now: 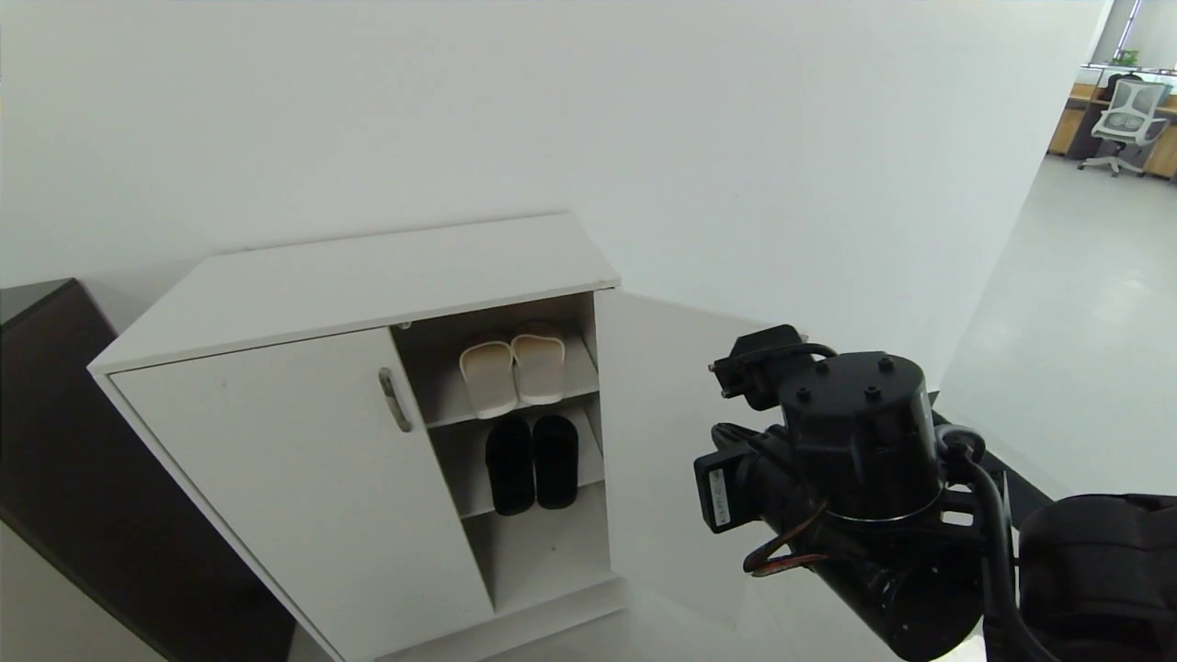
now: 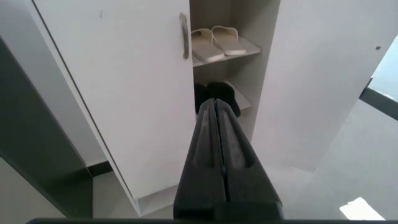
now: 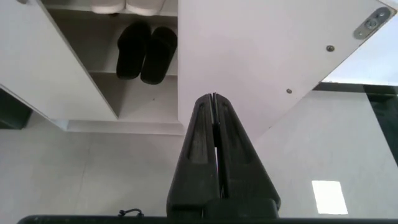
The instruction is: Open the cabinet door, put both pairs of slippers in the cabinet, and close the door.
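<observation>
A white cabinet (image 1: 368, 276) stands against the wall with its right door (image 1: 662, 441) swung open and its left door (image 1: 294, 478) closed. On the upper shelf lies a beige pair of slippers (image 1: 515, 368), and a black pair (image 1: 533, 462) rests on the shelf below. My left gripper (image 2: 216, 102) is shut and empty, well back from the cabinet, pointing toward the black slippers (image 2: 224, 93). My right gripper (image 3: 214, 98) is also shut and empty, just before the inner face of the open door (image 3: 261, 56), with the black slippers (image 3: 146, 53) beyond it.
Dark brown furniture (image 1: 74, 460) adjoins the cabinet on the left. A metal handle (image 1: 395, 400) sits on the closed door. Open grey floor (image 1: 1057, 349) stretches to the right, with an office chair (image 1: 1126, 115) far off.
</observation>
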You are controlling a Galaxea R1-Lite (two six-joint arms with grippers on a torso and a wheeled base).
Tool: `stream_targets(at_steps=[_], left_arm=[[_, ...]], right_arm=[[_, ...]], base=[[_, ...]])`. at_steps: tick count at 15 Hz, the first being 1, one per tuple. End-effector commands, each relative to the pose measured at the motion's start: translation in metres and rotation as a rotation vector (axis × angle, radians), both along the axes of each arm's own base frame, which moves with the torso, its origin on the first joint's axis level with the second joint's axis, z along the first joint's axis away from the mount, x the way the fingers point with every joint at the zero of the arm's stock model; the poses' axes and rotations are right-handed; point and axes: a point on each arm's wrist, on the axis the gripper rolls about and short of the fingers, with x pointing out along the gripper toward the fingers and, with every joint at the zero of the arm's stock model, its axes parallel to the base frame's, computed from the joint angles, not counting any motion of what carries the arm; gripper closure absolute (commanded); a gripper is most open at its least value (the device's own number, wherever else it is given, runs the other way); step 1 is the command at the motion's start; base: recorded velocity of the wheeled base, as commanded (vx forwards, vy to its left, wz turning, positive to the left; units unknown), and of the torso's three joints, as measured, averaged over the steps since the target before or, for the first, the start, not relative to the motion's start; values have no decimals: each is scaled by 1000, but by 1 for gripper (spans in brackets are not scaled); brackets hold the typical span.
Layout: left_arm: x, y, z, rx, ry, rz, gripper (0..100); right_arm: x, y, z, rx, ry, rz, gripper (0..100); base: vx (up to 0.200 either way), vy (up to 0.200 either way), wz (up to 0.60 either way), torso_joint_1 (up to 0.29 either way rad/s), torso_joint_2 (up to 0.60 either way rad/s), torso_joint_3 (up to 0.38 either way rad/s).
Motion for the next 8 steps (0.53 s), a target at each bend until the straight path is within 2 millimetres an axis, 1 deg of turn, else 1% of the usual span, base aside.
stream_targets(at_steps=[1, 3, 5, 7, 8], left_arm=[[0, 0, 0, 0, -2, -2, 100], [0, 0, 0, 0, -2, -2, 100], [0, 0, 0, 0, -2, 3, 100], [0, 0, 0, 0, -2, 0, 100], [0, 0, 0, 0, -2, 1, 100]], right_arm=[[3, -1, 1, 3, -3, -10, 100], [5, -3, 2, 6, -4, -19, 100], [14, -7, 7, 29, -22, -51, 100], [38, -18, 17, 12, -61, -110, 100], [43, -22, 21, 16, -69, -96, 100]], base=[[0, 0, 0, 71, -178, -100], [0, 0, 0, 159, -374, -227], [0, 0, 0, 173, -430, -249], [0, 0, 0, 71, -180, -98], [0, 0, 0, 32, -76, -36]])
